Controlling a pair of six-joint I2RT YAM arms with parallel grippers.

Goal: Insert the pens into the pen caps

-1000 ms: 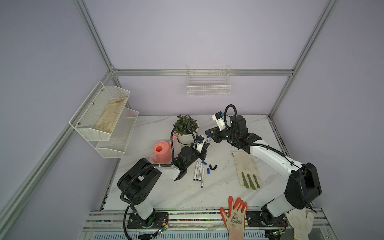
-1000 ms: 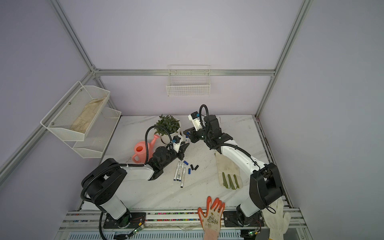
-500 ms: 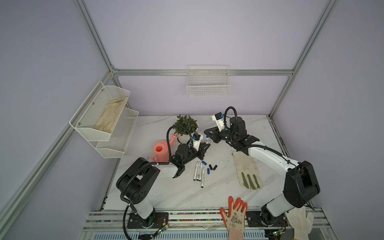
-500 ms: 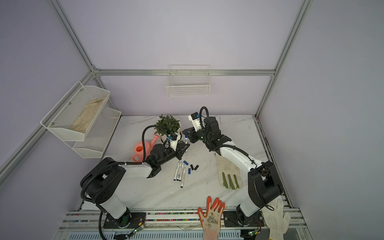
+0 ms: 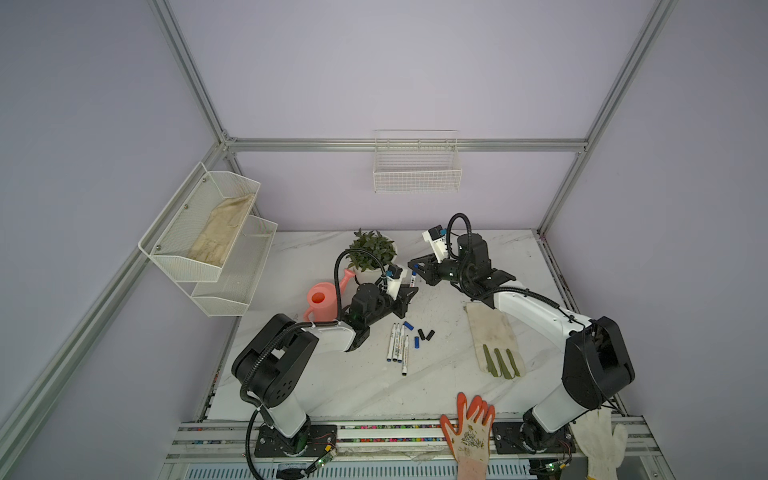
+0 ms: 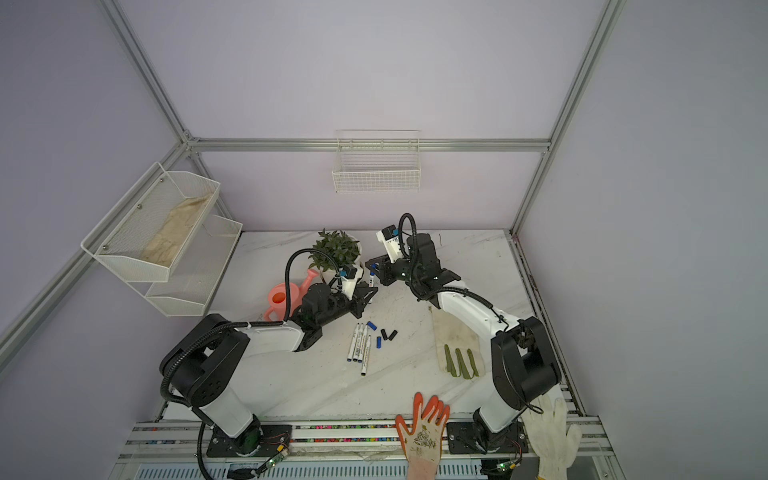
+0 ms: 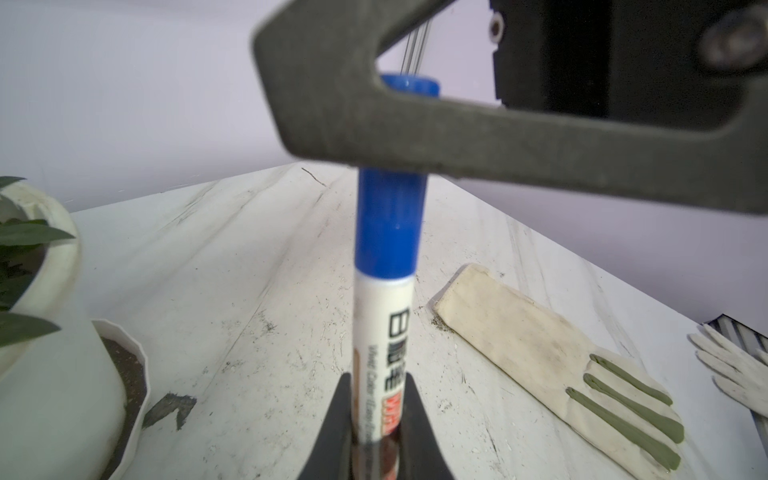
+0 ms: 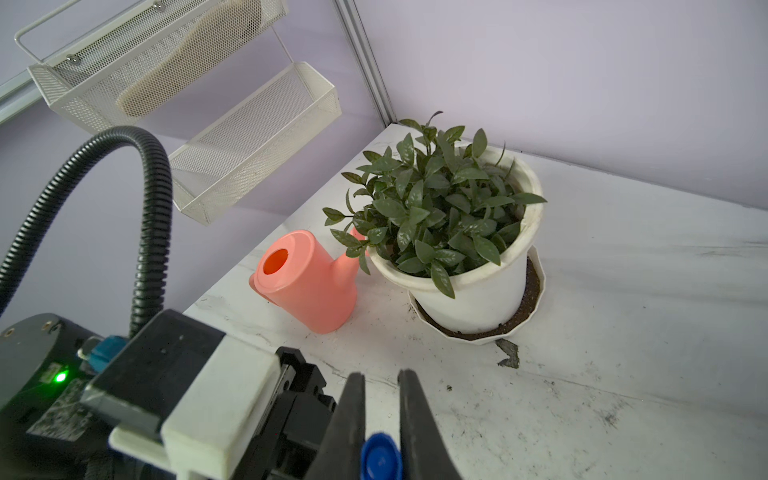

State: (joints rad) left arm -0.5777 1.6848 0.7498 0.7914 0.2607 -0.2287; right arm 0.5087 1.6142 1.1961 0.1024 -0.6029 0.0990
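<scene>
jaws of the left gripper (image 7: 376, 401) are clamped on an upright white marker pen (image 7: 383, 328), held just right of the potted plant (image 5: 370, 251). those of the right gripper (image 8: 381, 395) pinch the blue cap (image 7: 390, 224) over its tip. best to push straight along the barrel, without tilt, until the cap seats.

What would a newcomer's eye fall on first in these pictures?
In mid-air beside the potted plant, the left jaws grip a white pen while the right jaws clamp its blue cap. Nearby, four more pens and loose caps lie on the marble table.
</scene>
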